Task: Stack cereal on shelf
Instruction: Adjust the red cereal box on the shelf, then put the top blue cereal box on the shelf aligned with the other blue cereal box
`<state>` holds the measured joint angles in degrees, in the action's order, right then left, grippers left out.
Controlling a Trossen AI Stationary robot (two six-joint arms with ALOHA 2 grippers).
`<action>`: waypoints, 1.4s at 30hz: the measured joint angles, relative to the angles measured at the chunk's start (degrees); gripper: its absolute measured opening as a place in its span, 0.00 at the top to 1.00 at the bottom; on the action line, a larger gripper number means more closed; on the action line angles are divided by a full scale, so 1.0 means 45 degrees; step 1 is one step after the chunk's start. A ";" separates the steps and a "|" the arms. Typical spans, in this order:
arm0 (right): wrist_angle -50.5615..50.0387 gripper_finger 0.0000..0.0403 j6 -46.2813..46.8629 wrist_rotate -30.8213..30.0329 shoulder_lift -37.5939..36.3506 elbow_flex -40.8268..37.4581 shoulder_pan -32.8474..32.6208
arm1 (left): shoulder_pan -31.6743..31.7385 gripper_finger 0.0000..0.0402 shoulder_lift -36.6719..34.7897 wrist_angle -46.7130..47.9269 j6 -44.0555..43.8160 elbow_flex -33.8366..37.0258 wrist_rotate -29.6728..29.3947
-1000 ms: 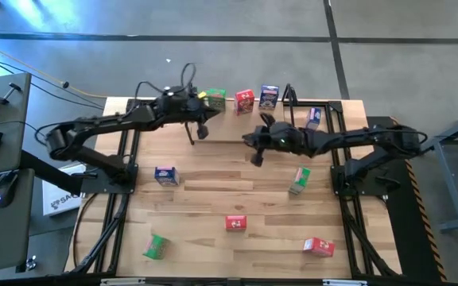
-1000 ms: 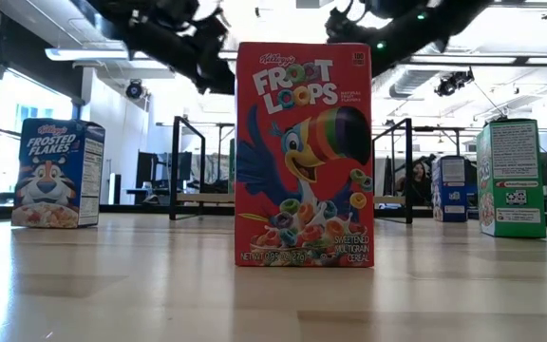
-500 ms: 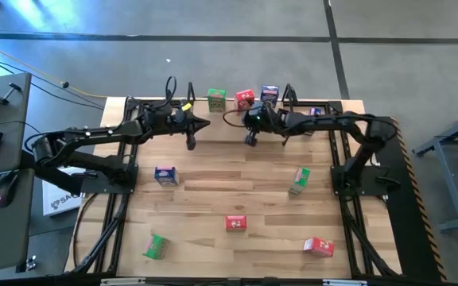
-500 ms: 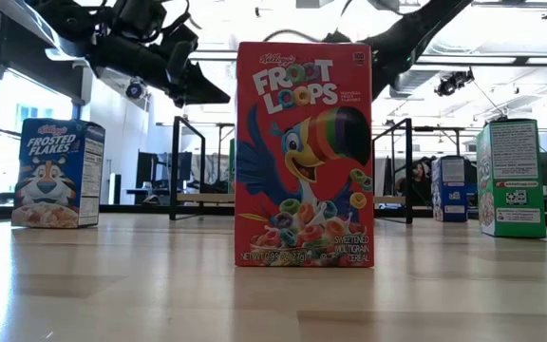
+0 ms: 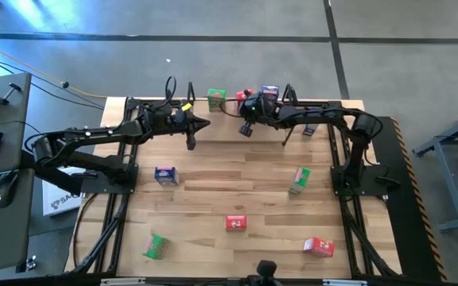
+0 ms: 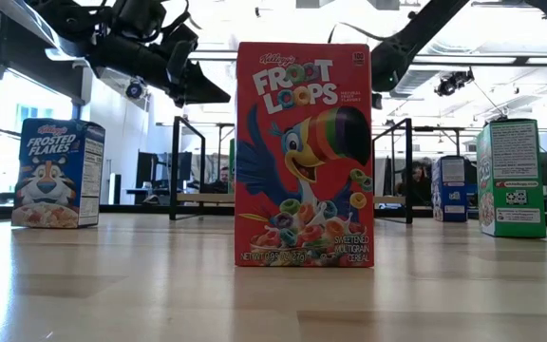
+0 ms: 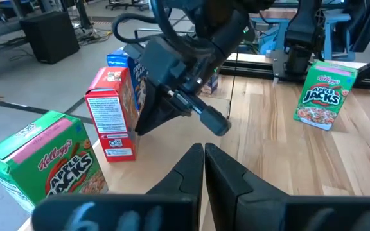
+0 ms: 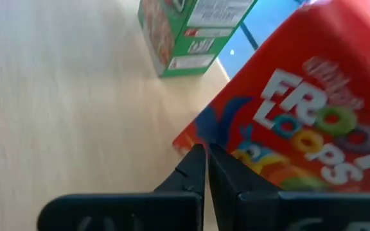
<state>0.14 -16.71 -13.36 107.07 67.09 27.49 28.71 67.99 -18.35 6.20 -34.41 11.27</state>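
Tabletop (image 5: 213,191) is pale butcher-block wood, matte, with long plank seams; black tube framing runs along both sides. Cereal is small rectangular printed-cardboard boxes, scattered. Upright at the far edge: a green Apple Jacks box (image 5: 216,99), a red Froot Loops box (image 7: 111,114) and a blue box (image 5: 269,93). Loose on the open table: a blue Frosted Flakes box (image 5: 165,175), a second green box (image 5: 299,179), a red Froot Loops box mid-table (image 5: 236,222) that stands upright and fills the low view, a third green box (image 5: 156,246) near the front-left corner, and a third red box (image 5: 319,247) lying at front right. Shelf (image 5: 220,118) is a wooden board between thin black metal uprights at the far middle; it is mostly in plain view, and one more box, a blue one, stands on the table to its right, partly under the right arm. Left gripper (image 5: 191,144) hangs over the far-middle table, arm stretched in from the left, fingers pressed together, holding nothing. Right gripper (image 5: 244,131) reaches in from the right across the shelf, tip just beside the far red box, fingers also pressed together and empty; its wrist view has the Froot Loops face right past the fingertips, with a green box beyond.
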 joint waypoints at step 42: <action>0.0923 0.69 0.3728 0.1114 -0.1246 -0.0010 -0.0499 | 0.0002 0.98 0.0010 0.0107 -0.0012 -0.0005 -0.0627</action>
<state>4.29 0.07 -8.34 101.46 67.05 25.25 28.72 68.03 -17.87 6.14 -34.44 8.45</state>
